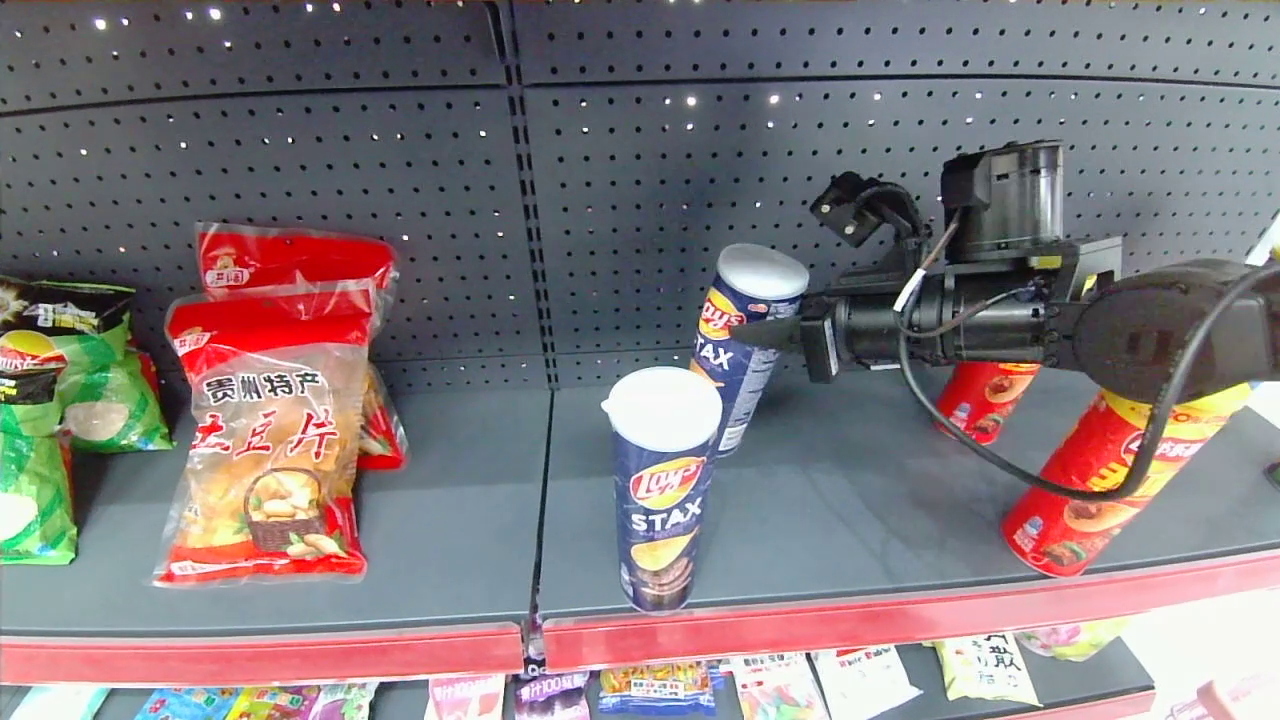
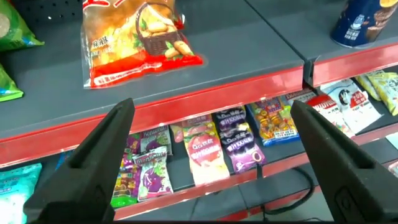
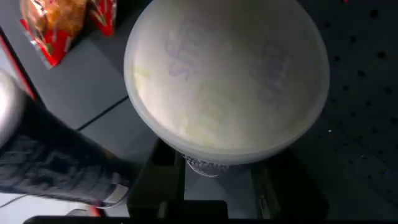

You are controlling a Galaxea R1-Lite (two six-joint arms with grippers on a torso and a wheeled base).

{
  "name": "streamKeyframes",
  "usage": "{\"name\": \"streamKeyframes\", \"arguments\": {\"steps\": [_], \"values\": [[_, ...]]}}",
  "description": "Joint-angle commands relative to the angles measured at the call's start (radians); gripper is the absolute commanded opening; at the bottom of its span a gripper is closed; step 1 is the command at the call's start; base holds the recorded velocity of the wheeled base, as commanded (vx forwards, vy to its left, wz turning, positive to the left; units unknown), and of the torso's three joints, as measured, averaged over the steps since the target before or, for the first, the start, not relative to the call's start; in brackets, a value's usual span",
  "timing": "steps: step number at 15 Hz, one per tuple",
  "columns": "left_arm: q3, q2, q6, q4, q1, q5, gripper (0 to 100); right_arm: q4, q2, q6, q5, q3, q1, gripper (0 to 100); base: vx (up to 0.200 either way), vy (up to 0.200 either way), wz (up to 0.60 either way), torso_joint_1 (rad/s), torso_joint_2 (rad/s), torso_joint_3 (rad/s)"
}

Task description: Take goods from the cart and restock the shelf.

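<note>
right claw (image 1: 768,335) clenched on rear blue can (image 1: 735,390), mid-body. can tilted, white lid (image 3: 227,81) leaning toward arm, base at shelf deck (image 1: 860,500), contact unclear. front blue can (image 1: 662,490) upright near red lip (image 1: 800,625), just ahead of held one, apart. leaning red can (image 1: 1095,480) front right, second red can (image 1: 985,400) behind arm. red snack bags (image 1: 270,440), green bags (image 1: 50,400) at left. left claw (image 2: 211,162) released, fingers (image 2: 93,162) wide, below red lip, facing lower-shelf packets (image 2: 239,140).

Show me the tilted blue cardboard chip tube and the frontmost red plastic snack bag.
Tilted blue cardboard chip tube (image 1: 730,352): head view, side label.
Frontmost red plastic snack bag (image 1: 262,440): head view, front panel.
</note>
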Motion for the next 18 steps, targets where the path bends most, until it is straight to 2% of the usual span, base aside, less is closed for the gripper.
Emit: {"name": "streamKeyframes", "arguments": {"steps": [1,3,5,16,18], "values": [[0.014,0.003,0.006,-0.002,0.0,-0.001,100,0.005,0.039,-0.024,0.006,-0.025,-0.018,0,0.0,0.0,0.0,0.0,0.0,0.0],[0.02,0.003,0.029,-0.002,0.0,-0.007,100,0.005,0.05,-0.025,0.006,-0.031,-0.024,0,0.0,0.0,0.0,0.0,0.0,0.0],[0.031,0.003,0.038,-0.002,0.0,-0.011,100,0.004,0.058,-0.028,0.013,-0.045,-0.027,0,0.0,0.0,0.0,0.0,0.0,0.0],[0.031,0.003,0.041,-0.002,0.0,-0.01,100,-0.004,0.084,-0.053,0.024,-0.057,-0.001,0,0.0,0.0,0.0,0.0,0.0,0.0],[0.031,0.003,0.041,-0.002,0.0,-0.01,100,-0.004,0.087,-0.054,0.018,-0.06,0.025,0,0.0,0.0,0.0,0.0,0.0,0.0]]}}
